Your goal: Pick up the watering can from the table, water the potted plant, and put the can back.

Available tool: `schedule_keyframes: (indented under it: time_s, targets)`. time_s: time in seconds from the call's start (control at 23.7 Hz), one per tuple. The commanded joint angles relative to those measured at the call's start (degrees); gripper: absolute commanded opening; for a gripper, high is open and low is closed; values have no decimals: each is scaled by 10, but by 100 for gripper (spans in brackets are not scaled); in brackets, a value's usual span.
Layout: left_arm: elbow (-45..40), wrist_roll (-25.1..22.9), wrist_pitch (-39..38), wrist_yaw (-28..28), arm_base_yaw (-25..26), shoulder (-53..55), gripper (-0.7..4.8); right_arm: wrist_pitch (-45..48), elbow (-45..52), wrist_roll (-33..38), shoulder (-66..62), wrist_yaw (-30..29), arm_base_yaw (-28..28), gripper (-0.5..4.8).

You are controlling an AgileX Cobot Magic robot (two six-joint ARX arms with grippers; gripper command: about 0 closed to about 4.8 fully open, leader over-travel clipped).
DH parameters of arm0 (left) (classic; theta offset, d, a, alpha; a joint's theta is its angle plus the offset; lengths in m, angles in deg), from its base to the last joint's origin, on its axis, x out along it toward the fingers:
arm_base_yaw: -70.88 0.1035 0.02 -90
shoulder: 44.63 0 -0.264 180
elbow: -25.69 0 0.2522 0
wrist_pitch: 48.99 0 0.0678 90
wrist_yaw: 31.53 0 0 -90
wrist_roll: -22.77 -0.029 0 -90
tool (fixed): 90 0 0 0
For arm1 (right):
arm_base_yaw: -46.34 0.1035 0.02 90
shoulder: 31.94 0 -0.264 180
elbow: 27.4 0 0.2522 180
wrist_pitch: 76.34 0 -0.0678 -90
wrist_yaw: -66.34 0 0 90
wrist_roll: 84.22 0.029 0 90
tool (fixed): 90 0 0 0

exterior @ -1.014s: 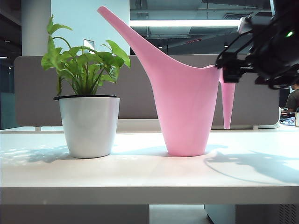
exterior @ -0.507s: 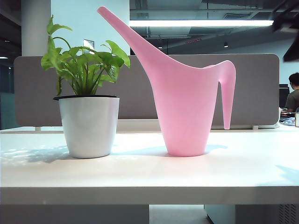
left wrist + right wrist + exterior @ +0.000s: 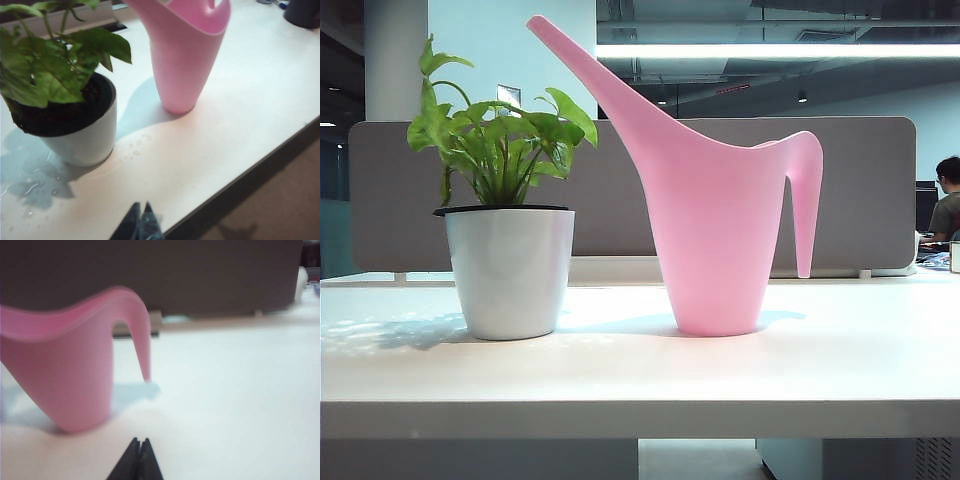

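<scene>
The pink watering can [image 3: 715, 225] stands upright on the white table [image 3: 620, 370], spout slanting up toward the potted plant [image 3: 505, 225], handle on the far side from it. The plant's white pot [image 3: 82, 140] has water drops and a wet patch around it. No gripper shows in the exterior view. My left gripper [image 3: 141, 206] is shut and empty, well above the table's front edge, short of the pot and the can [image 3: 187, 55]. Well above the tabletop, my right gripper [image 3: 140, 441] is shut and empty, a short way back from the can's handle [image 3: 142, 342].
A grey partition [image 3: 620, 190] runs behind the table. A seated person [image 3: 948, 210] and small items are at the far right. The table's dark front edge [image 3: 260, 170] passes below my left gripper.
The right arm, which hovered by the can's handle a second ago, has pulled away out of the exterior view. The can and plant have stayed put.
</scene>
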Motion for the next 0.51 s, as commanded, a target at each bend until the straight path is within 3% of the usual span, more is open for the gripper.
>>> schedule_keyframes:
  time_s: [0.04,0.21,0.51]
  targets:
    - [2,2,1,-1,0,-2,3,1,17,4,5,-11,2,-6]
    - [1,2,1,0,0,-2,3,8,41,35,6,-19,2,-6]
    - [1,2,1,0,0,-2,3,-1,87,30,5,-69,0,-5]
